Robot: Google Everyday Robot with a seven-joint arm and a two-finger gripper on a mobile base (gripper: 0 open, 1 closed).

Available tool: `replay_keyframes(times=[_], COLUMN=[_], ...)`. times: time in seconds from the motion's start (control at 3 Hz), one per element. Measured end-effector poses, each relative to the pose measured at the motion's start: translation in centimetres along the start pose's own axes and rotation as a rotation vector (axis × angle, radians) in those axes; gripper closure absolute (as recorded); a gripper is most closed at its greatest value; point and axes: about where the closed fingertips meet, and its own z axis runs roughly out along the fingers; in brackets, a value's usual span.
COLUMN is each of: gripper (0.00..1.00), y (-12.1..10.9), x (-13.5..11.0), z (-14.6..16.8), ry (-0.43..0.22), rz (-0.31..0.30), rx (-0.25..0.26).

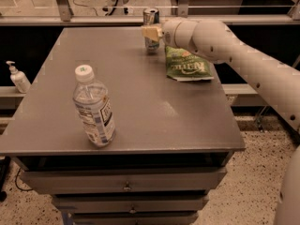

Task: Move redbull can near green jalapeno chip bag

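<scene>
At the grey table's [140, 111] far edge, the gripper [153, 32] clasps the slim silver-and-blue metal redbull can [151, 17], upright just left of the flat green crinkly jalapeno chip bag [187, 65].

1. The grey table [140, 107] had a flat, matte top, with drawers [126, 184] stacked beneath its front edge.
2. A clear water bottle [93, 109] with a white cap stood upright on the front-left part of the top, well apart from everything else.
3. The green jalapeno chip bag [187, 67] lay flat on the far right part of the top.
4. The redbull can [150, 17] was upright near the far edge, just beside the bag's upper left corner.
5. The gripper [152, 32] sat across the can's middle, above the far part of the table.
</scene>
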Motion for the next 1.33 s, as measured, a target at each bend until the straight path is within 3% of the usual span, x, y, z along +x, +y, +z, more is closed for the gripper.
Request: replay_keyframes(times=[0.33, 1.33], gripper=[0.85, 0.13], y=[-0.2, -0.6], x=[0.9, 2.0], z=[-0.1, -0.9], ry=[0.012, 0.031], rz=[0.017, 0.038], rx=[-0.008, -0.006])
